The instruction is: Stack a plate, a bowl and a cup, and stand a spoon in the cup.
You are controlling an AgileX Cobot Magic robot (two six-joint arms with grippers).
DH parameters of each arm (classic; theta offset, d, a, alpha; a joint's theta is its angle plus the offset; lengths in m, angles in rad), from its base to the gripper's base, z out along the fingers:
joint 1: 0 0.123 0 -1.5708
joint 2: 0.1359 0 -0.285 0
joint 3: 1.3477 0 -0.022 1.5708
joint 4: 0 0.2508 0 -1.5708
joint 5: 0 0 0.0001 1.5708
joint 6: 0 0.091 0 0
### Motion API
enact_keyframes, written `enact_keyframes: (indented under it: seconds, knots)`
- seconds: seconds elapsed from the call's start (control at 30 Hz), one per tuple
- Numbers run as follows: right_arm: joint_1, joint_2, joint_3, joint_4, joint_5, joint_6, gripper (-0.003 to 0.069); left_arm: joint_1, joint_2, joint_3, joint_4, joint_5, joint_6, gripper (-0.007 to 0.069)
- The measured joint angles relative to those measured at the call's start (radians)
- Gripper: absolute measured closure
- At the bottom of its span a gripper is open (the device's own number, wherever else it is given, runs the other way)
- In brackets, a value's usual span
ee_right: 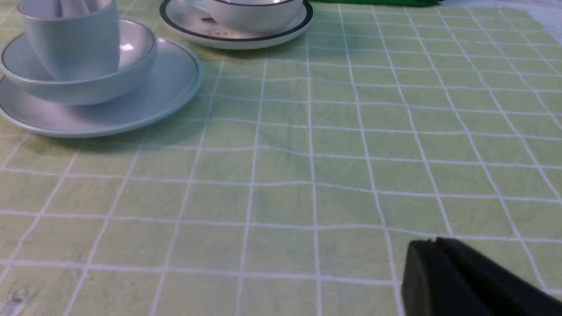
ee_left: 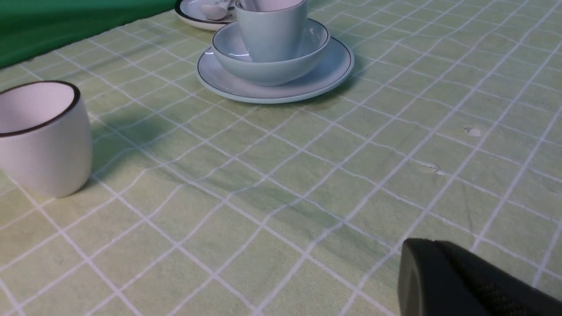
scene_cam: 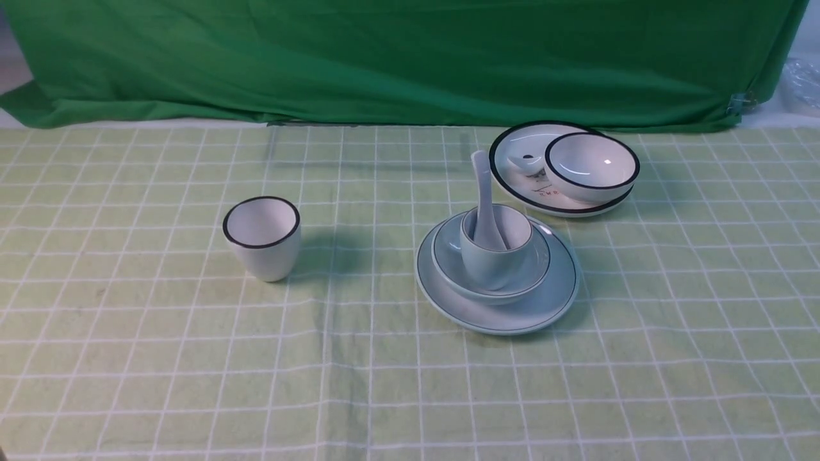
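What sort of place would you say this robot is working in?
Probably a robot test station dressed as a dining table: a green curtain hangs behind, a checked cloth covers the table, and tableware such as the plate and the black-rimmed cup sits on it.

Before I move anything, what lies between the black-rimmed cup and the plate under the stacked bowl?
Only bare checked cloth separates the black-rimmed cup from the plate; the front view shows this.

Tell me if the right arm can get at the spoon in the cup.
Probably yes: the spoon's handle rises above the cup's rim, with nothing over it.
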Motion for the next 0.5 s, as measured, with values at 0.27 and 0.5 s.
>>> enact_keyframes:
  seconds: [0.27,0.5]
  knots:
    - [0.000,0.000,0.000,0.000,0.000,0.000,0.0591,0.000,0.000,0.000,0.011,-0.007,0.000,0.0622]
    - [0.000,0.000,0.000,0.000,0.001,0.000,0.0570,0.083,-0.006,0.000,0.048,-0.213,0.004,0.0622]
